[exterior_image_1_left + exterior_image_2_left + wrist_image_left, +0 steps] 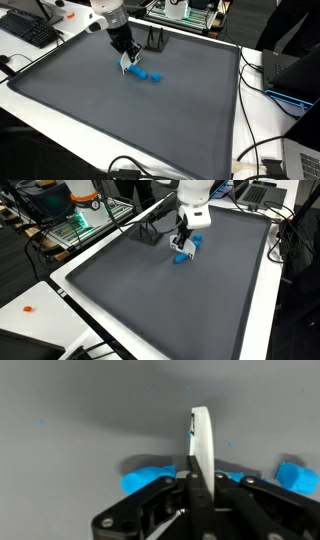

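White flat piece (pixel 200 445), thin and seen edge-on in the wrist view, stands upright between the fingers of the hand (pixel 192 482). It has a small blue mark near its upper edge. The fingers look drawn together and clamped on its lower end, with no gap showing on either side.

In an exterior view the hand (pixel 126 64) hangs low over the dark grey tabletop (pixel 150 125), toward the far side. The white flat piece (pixel 124 69) points down from it, close to the surface. Whether its tip touches the surface cannot be told.

Just beside it lies a bright blue, knobbly roll of modelling dough (pixel 146 75), stretched out flat on the tabletop. It shows in both exterior views, partly under the hand (pixel 183 246) in one of them (pixel 186 253). In the wrist view its blue lumps (pixel 148 472) lie on either side of the white flat piece, near it or touching.

By my judgement the step in hand is a firm hold of the piece right at the blue dough. Any further move calls for a steady grip and small, slow motion, since a thin piece held by one end could twist or slip.

A black keyboard (pixel 30 30) lies off the tabletop's corner, well apart.
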